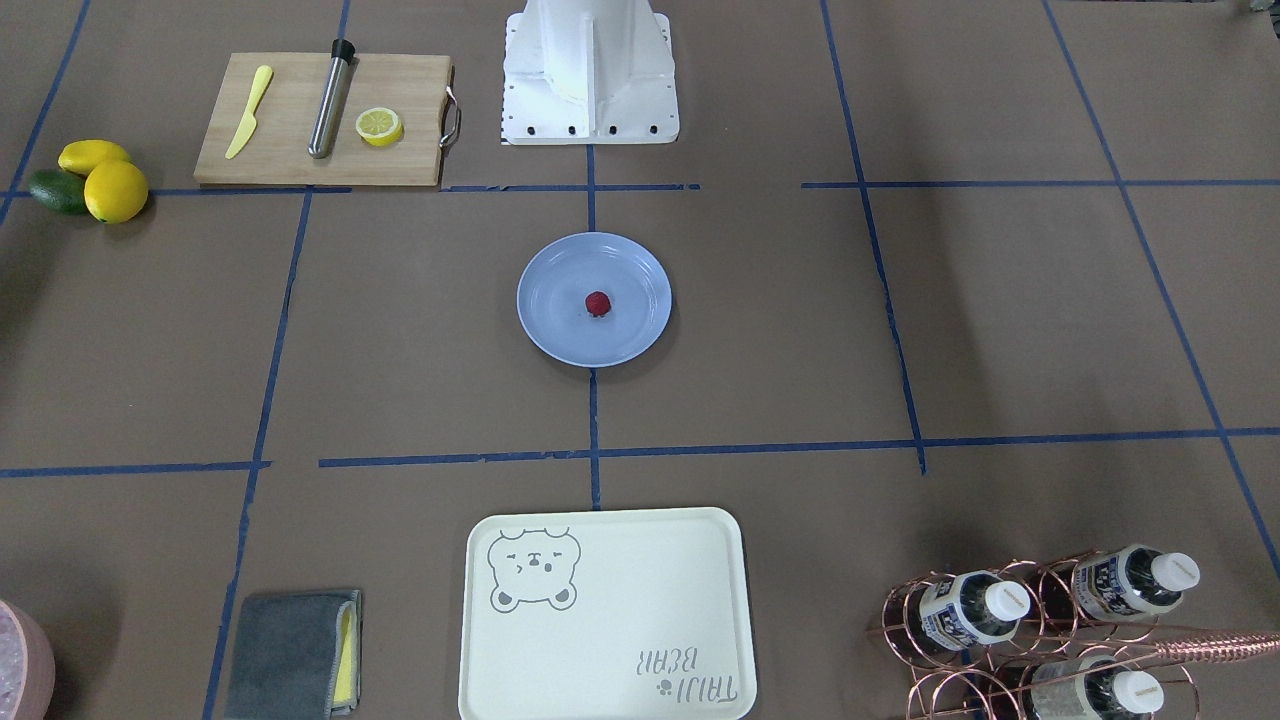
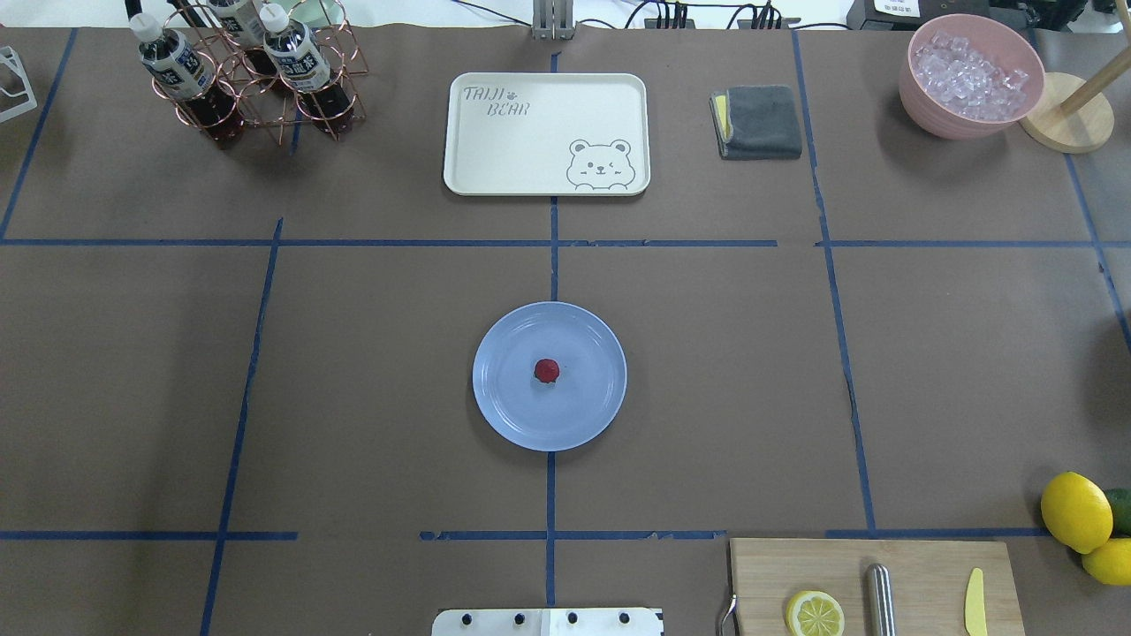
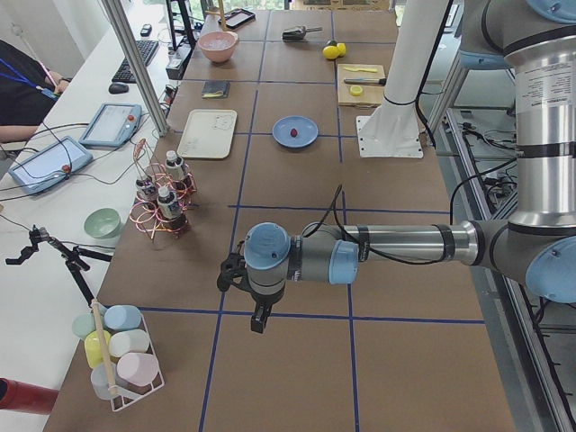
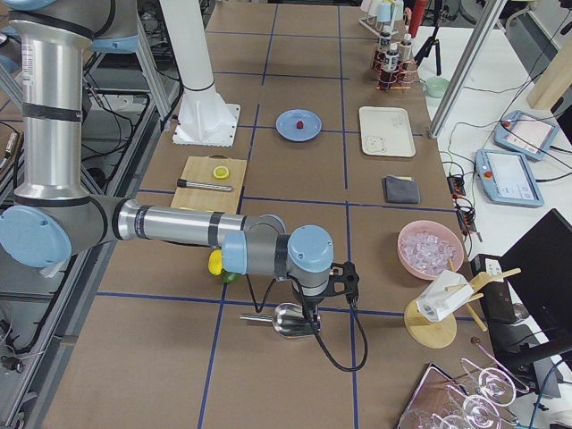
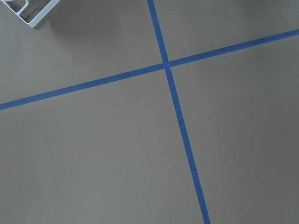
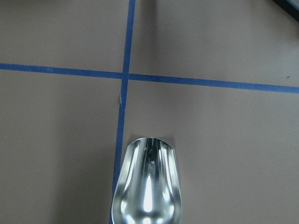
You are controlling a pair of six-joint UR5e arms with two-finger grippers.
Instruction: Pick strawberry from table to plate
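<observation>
The strawberry (image 1: 597, 303) (image 2: 547, 371), small and dark red, lies near the middle of the light blue plate (image 1: 545, 325) (image 2: 508, 411) at the centre of the brown table (image 1: 400, 350). No arm shows in either central view. The left gripper (image 3: 259, 317) hangs over bare table far from the plate and shows only in the exterior left view; it is open. The right gripper (image 4: 309, 320) hovers above a metal scoop (image 6: 147, 186) at the other table end, seen only from the exterior right; it is open. Neither wrist view shows fingers.
A cutting board (image 2: 919, 574) holds a lemon half (image 2: 815, 613), a steel rod and a yellow knife. Lemons (image 2: 1075, 511) lie beside it. Far side: bear tray (image 2: 546, 132), grey cloth (image 2: 760, 122), bottle rack (image 2: 252, 75), pink ice bowl (image 2: 970, 75). The robot base (image 1: 590, 75) stands behind the plate.
</observation>
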